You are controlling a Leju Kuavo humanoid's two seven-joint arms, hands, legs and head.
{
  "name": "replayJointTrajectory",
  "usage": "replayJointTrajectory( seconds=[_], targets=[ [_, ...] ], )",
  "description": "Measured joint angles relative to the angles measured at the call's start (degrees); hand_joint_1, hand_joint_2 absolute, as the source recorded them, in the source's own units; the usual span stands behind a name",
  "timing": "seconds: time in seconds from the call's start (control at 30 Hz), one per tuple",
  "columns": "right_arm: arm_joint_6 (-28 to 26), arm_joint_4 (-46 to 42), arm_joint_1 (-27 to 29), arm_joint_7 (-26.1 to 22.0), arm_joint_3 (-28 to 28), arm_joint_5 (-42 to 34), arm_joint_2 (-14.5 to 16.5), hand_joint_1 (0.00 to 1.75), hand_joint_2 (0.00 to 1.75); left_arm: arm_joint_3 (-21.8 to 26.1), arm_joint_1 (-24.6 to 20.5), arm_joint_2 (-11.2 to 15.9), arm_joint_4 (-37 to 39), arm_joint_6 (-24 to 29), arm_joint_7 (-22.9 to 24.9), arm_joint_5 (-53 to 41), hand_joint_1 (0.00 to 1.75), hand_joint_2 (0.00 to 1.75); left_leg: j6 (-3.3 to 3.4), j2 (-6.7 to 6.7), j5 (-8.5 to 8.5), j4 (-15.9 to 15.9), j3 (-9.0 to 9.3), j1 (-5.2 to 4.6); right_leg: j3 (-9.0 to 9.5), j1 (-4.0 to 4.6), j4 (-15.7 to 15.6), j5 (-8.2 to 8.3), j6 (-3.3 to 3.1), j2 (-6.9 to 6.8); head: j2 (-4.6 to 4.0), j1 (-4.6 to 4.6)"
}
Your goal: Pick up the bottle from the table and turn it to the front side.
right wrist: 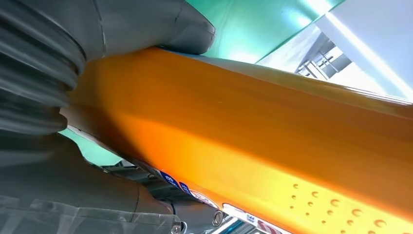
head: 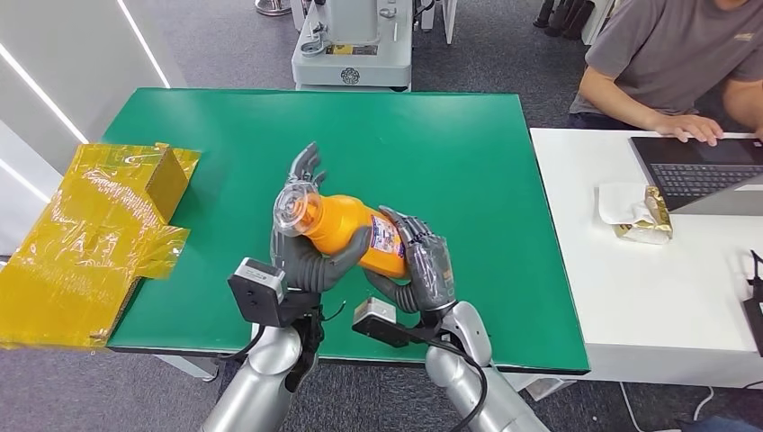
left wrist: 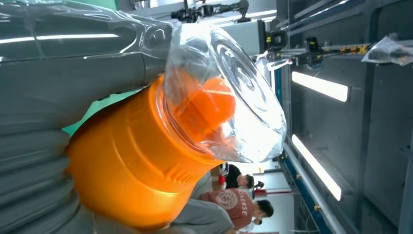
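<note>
- While it lies tilted above the green table, the orange plastic bottle with clear cap is gripped by both hands.
- Right hand wraps its labelled base.
- Left hand clasps its neck, beyond.

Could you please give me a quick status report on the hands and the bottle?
Left hand grips orange bottle near its clear cap. Right hand holds its labelled base. Bottle lifted above green table, lying tilted. Nothing in the way.

I can't read the bottle label, too small; right hand covers its base. Person at laptop cut off by top edge, laptop by right edge.
</note>
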Motion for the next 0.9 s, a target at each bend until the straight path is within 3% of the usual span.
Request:
replayJointTrajectory(
  seconds=[0.37,0.9],
  targets=[
    [-1.58,0.21,0.75,-0.46,-0.15,-0.2,-0.61,1.75,1.75,-0.02,0.39,-0.04,-0.55,-3.79,1.77,-0.09,1.75,1.75,0.0,0.01,0.0,0.0,0.0,0.0,0.0,0.0,0.0,0.0,0.0,0.01,0.0,0.0],
    [-2.2,-0.01,1.48,-0.61,-0.17,-0.5,-0.66,1.75,1.75,-0.02,0.37,-0.37,-0.58,-5.03,1.97,-0.09,1.75,1.75,0.0,0.01,0.0,0.0,0.0,0.0,-0.01,0.0,0.0,0.0,0.0,0.01,0.0,-0.01]
  ],
)
